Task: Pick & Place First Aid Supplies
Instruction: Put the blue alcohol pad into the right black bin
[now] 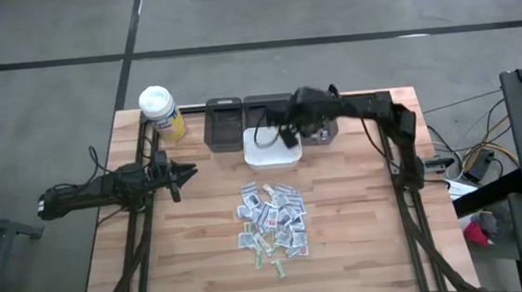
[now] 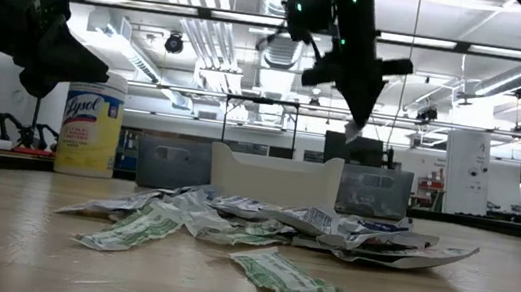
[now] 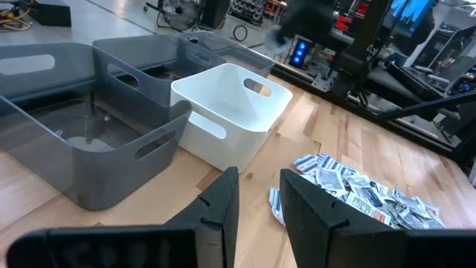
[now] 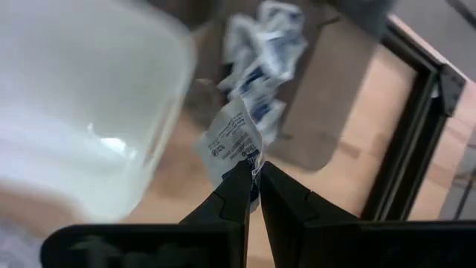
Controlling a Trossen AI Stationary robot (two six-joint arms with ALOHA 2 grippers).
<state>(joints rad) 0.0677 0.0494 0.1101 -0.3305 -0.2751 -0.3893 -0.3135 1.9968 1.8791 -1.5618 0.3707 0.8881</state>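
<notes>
**Right arm holds one packet above the bins; left arm waits at the table's left**

High view: the right arm reaches in from the right edge and bends across the back of the table, its right gripper (image 1: pixel 288 136) over the white bin (image 1: pixel 272 151), by the grey bins (image 1: pixel 224 123) behind it. The left arm lies low and level along the left side, its left gripper (image 1: pixel 188 173) pointing toward the table's middle. The pile of first aid supplies (image 1: pixel 271 220) lies on the wood in front of the white bin. A yellow bottle (image 1: pixel 161 111) stands at the back left.

Low view: the right gripper (image 2: pixel 354 128) hangs tilted, tips down, above the white bin (image 2: pixel 275 176), with a small pale scrap at its tips. The pile (image 2: pixel 260 225) spreads over the near tabletop.

Left wrist view: the left gripper (image 3: pixel 259 195) has its fingers parted with nothing between them, facing the white bin (image 3: pixel 230 112) and the pile (image 3: pixel 357 190).

Right wrist view: the right gripper (image 4: pixel 255 179) is pinched closed on the corner of a single packet (image 4: pixel 230 145), white with blue print. More packets (image 4: pixel 264 56) lie in a grey bin below, beside the white bin's wall (image 4: pixel 82 97).
</notes>
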